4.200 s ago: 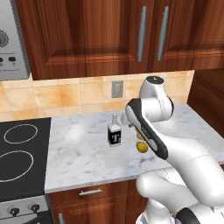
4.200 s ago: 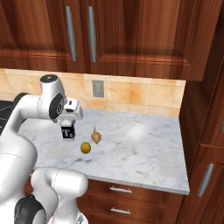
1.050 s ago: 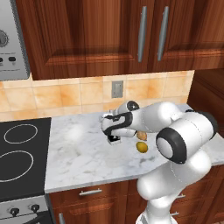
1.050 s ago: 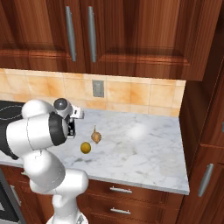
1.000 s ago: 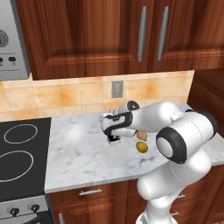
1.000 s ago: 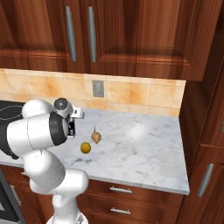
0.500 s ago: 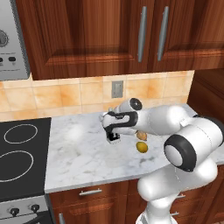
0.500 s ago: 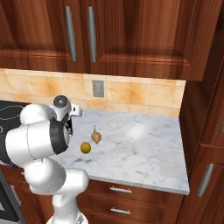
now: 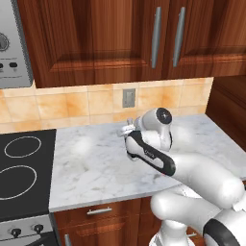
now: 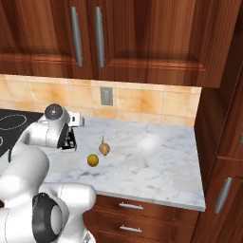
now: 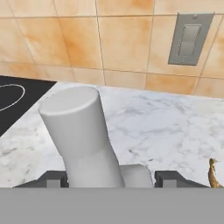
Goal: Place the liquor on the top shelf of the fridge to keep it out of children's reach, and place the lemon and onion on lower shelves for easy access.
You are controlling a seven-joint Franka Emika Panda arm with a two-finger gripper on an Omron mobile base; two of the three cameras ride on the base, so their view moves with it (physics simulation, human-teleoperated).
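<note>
Gripper (image 11: 111, 178) around the liquor (image 11: 85, 135).

Liquor mostly hidden behind the arm and hand

From the right base view the liquor (image 10: 70, 141) shows only as a dark sliver under the hand; in the hand view its lower body and the fingers (image 11: 171, 179) are cut off, and the onion (image 11: 213, 174) runs off the right edge.

White arm (image 9: 192, 173), dark joints
</note>
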